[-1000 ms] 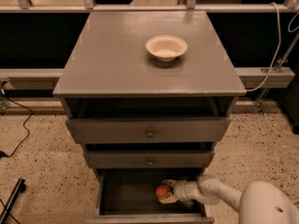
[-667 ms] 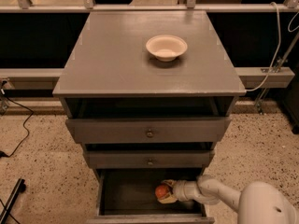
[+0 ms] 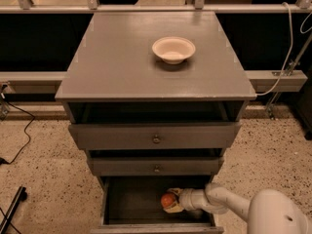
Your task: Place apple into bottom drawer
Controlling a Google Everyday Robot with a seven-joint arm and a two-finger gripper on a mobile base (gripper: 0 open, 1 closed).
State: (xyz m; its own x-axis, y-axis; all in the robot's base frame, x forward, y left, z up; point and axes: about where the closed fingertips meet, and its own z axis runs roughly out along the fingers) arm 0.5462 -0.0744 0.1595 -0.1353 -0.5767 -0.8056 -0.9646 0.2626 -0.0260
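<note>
The bottom drawer [image 3: 126,206] of the grey cabinet is pulled open and shows its dark wood interior. The small red-orange apple [image 3: 168,200] is inside it, right of centre, low near the drawer floor. My gripper [image 3: 173,201] reaches in from the right on a white arm, and its fingers sit around the apple, opening. Whether the apple rests on the drawer floor cannot be told.
A cream round bowl [image 3: 173,49] stands on the cabinet top [image 3: 122,67]. The two upper drawers [image 3: 156,136] with round knobs stick out a little. Black cables [image 3: 14,130] lie on the speckled floor at left; a white cable [image 3: 285,43] hangs at right.
</note>
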